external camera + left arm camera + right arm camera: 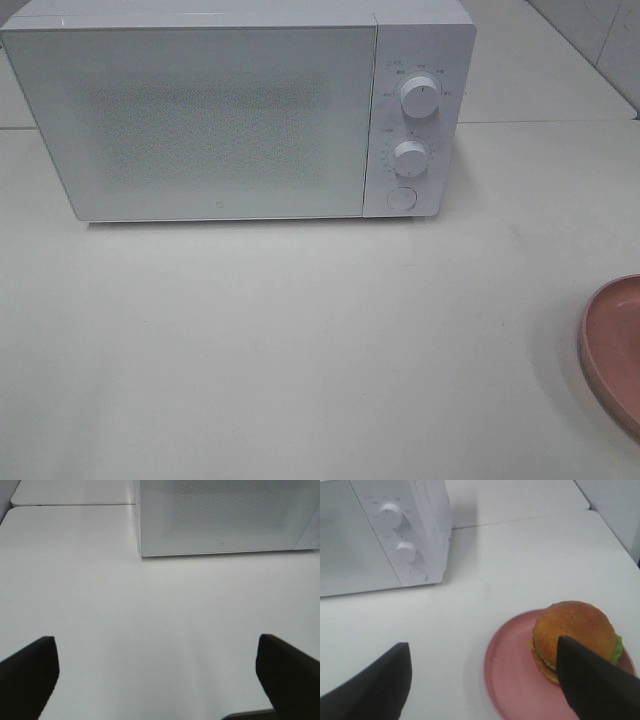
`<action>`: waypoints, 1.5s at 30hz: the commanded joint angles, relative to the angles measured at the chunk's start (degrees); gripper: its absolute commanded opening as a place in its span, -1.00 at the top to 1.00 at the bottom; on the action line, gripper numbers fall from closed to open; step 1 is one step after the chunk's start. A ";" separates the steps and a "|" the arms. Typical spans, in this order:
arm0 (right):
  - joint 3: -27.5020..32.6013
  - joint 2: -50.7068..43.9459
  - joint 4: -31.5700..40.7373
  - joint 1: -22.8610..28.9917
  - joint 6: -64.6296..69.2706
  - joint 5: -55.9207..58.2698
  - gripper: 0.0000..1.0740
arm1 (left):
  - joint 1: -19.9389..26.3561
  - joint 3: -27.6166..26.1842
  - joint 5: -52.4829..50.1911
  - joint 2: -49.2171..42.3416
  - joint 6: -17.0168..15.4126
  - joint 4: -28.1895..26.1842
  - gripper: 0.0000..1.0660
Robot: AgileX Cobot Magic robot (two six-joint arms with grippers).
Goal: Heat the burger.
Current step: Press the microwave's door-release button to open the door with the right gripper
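Note:
The burger (pixel 572 635), with a golden-brown bun, green lettuce and yellow cheese, sits on a pink plate (pixel 512 677) in the right wrist view. My right gripper (pixel 482 677) is open and empty, hovering over the plate's near side, one finger (pixel 592 680) in front of the burger. In the exterior high view only the plate's edge (pixel 615 350) shows at the right; the burger is out of view there. The white microwave (pixel 230 110) stands at the back with its door shut. My left gripper (pixel 157 675) is open and empty above bare table, facing the microwave (pixel 225 517).
The microwave has two knobs (pixel 418 97) (pixel 410 158) and a round button (pixel 400 198) on its right panel. The white table (pixel 300 350) stretches in front of it. A seam (pixel 540 122) runs across the table behind.

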 commanded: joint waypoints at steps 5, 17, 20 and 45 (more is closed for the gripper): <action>-0.92 6.99 0.29 0.23 0.74 -6.07 -0.42 | -0.23 0.17 -0.86 -1.03 -0.06 -0.29 -0.88; -0.92 21.14 0.29 0.23 0.74 -21.26 -0.42 | -0.23 0.17 -0.86 -1.03 -0.06 -0.29 -0.88; -0.92 24.01 0.29 0.23 0.74 -23.66 -0.42 | -0.23 0.17 -0.86 -1.03 -0.06 -0.29 -0.88; -0.92 42.74 0.29 0.23 0.74 -41.65 -0.42 | -0.23 0.17 -0.86 -1.03 -0.06 -0.29 -0.88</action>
